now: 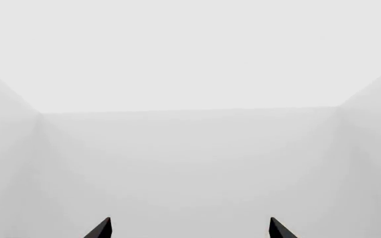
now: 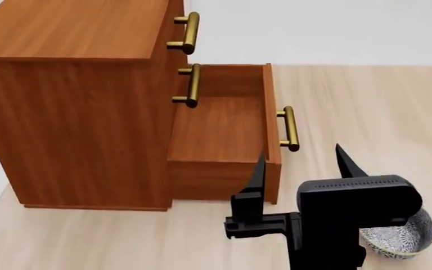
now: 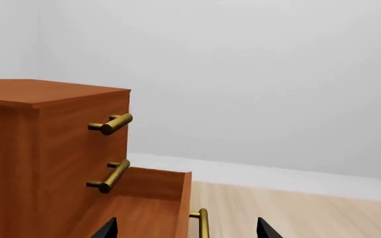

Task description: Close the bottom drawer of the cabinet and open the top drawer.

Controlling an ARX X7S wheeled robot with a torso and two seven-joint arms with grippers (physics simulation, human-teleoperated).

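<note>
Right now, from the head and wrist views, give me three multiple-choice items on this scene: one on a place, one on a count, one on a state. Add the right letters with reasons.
1. Where is the patterned bowl?
A. On top of the cabinet
B. On the floor, partly hidden behind the right gripper
C. Inside the bottom drawer

2. How many brass handles show on the cabinet?
A. Two
B. Three
C. Five

3. What state is the bottom drawer in?
A. Pulled out and empty
B. Shut flush
C. Pulled out and full

Answers:
1 B: in the head view the bowl sits on the pale wood floor, behind the right gripper.
2 B: one handle on the top drawer, one on the middle, one on the bottom.
3 A: it juts out from the cabinet front, its bare inside showing.
</note>
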